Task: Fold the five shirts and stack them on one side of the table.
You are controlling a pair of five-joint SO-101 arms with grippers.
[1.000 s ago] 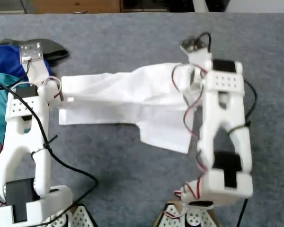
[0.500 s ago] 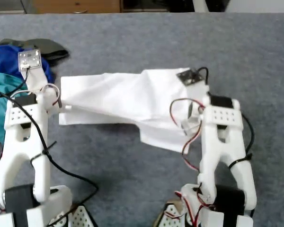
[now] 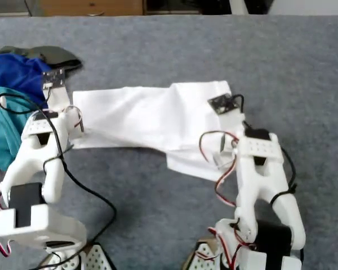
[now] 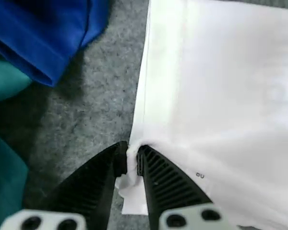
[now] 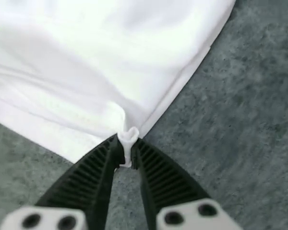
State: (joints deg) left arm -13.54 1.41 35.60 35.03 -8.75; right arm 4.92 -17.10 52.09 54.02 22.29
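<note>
A white shirt (image 3: 146,118), folded into a long, wrinkled band with one flap jutting toward 5 o'clock, lies mid-table on the grey carpeted table (image 3: 293,67). The left gripper (image 4: 131,160) pinches bunched hem at the shirt's 9 o'clock end, and the right gripper (image 5: 127,148) is clamped on a fold at its 3 o'clock edge. A blue shirt (image 3: 14,73), a teal shirt (image 3: 3,132) and a dark garment (image 3: 59,56) are heaped at 9 to 10 o'clock, partly cut off. Wooden furniture (image 3: 90,7) lines 12 o'clock. In the high view the right arm hides part of the shirt.
</note>
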